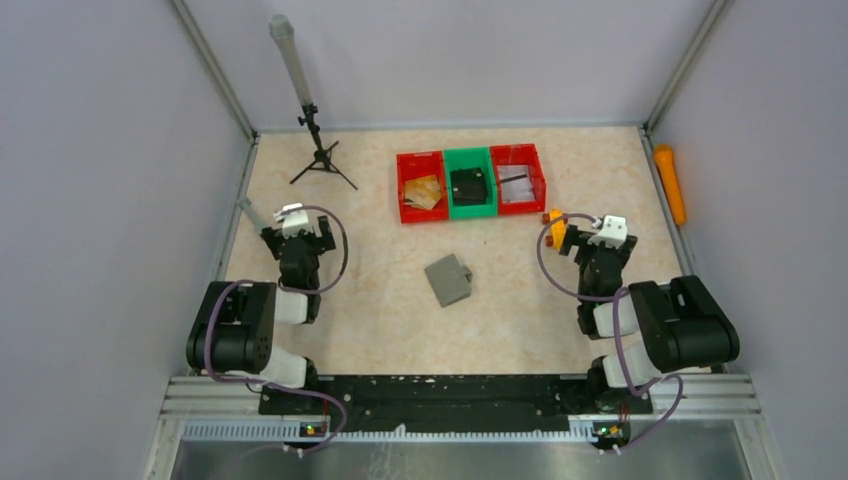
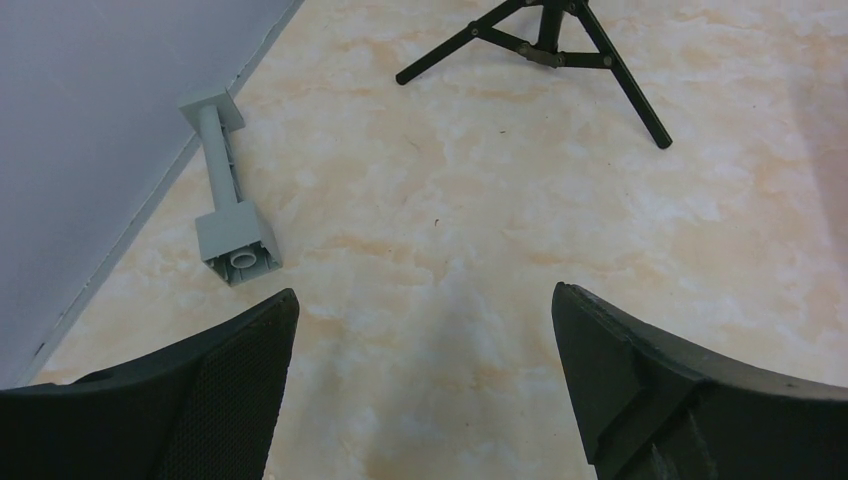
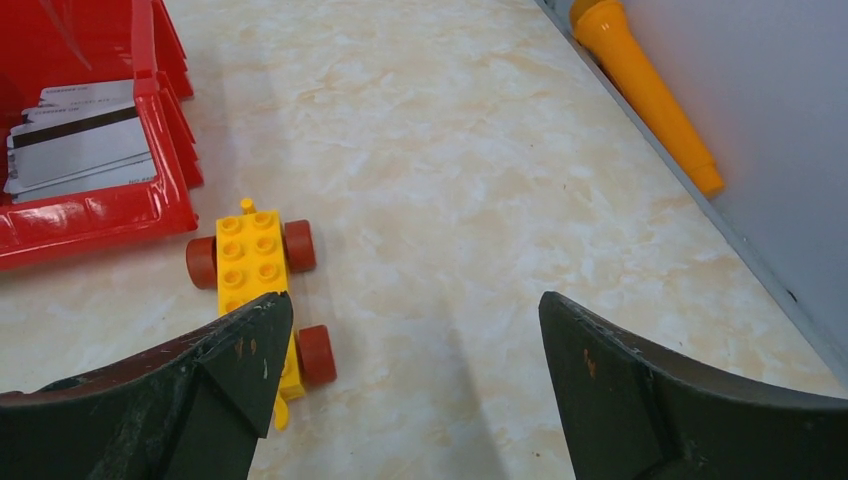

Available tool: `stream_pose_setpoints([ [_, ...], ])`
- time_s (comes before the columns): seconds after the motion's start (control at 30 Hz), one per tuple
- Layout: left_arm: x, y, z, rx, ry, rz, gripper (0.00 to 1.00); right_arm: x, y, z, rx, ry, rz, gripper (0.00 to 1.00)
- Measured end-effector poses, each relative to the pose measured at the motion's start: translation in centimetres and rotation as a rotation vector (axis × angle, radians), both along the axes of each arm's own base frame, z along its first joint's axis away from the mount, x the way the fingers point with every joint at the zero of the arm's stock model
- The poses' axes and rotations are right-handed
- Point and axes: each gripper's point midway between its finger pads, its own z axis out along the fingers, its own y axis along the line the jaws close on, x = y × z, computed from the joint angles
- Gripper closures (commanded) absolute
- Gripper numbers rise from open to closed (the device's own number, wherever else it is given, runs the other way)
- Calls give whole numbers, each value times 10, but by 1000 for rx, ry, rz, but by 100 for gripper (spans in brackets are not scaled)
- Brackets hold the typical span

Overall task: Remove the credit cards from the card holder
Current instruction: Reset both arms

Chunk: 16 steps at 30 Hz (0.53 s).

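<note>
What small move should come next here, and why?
Probably swing the left gripper across toward the flat grey folding card holder and stop above it. The holder lies shut with nothing touching it. The left gripper and the right gripper are both open, empty and well apart from it, so either arm must first close that gap.
</note>
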Motion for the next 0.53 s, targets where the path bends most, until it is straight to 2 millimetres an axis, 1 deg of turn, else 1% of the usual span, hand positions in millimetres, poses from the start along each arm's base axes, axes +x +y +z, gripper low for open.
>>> stream_pose_setpoints([
  [0.1,3,2,0,-13,4,1,1,0,1,0,0,0,6,4],
  [0.53,1,0,-8,-25,35,-9,1,1,2,0,1,0,11,2],
])
